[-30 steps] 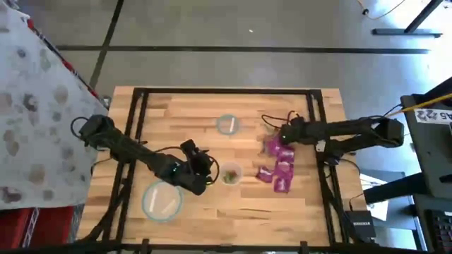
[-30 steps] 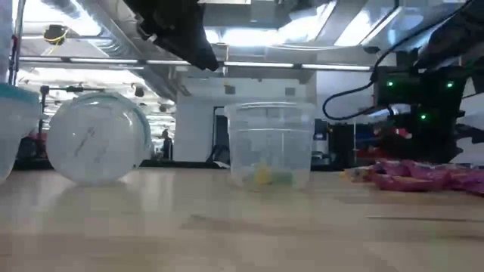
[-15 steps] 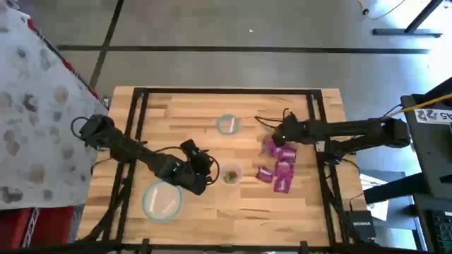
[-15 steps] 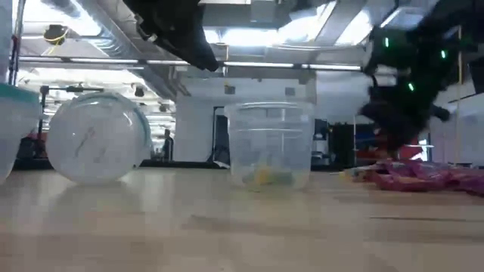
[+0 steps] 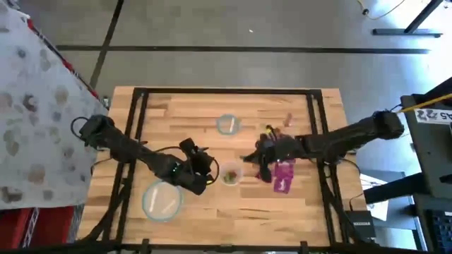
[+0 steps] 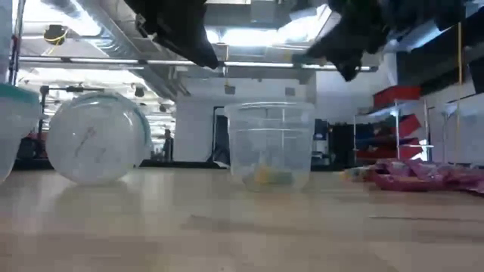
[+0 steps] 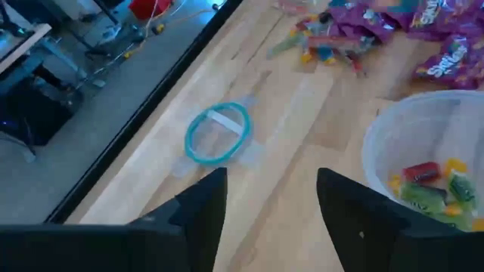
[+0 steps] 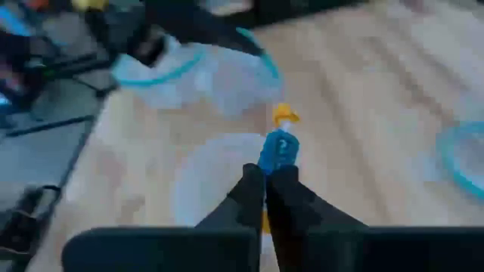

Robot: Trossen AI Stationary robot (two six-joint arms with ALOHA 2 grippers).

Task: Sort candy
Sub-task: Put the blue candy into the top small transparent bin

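Observation:
A clear cup (image 5: 231,173) near the table's middle holds a few candies (image 7: 431,185). To its right lies a pile of magenta candy packets (image 5: 284,171), with thin loose pieces (image 7: 325,47) beside it. My right gripper (image 8: 265,172) hangs over the table just right of the cup, shut on a small blue-and-yellow candy (image 8: 278,145). My left gripper (image 7: 268,200) stands open just left of the cup, with nothing between its fingers. My right gripper pinches the blue-and-yellow candy by its near end (image 8: 271,162) between its two fingertips. The rest of the candy sticks out past the tips. The candy is lifted clear of the table, above the cup's side.
A small teal-rimmed bowl (image 5: 227,125) sits toward the far edge. A larger teal-rimmed bowl (image 5: 162,200) sits near the front left. A black frame (image 5: 141,95) runs around the wooden table. In the low view, a bowl (image 6: 97,138) stands left of the cup (image 6: 270,143).
My right gripper has left the far side of the candy pile, risen and swung toward the table's left and near edge, ending beside the cup. It has also turned at the wrist. My left arm has kept still.

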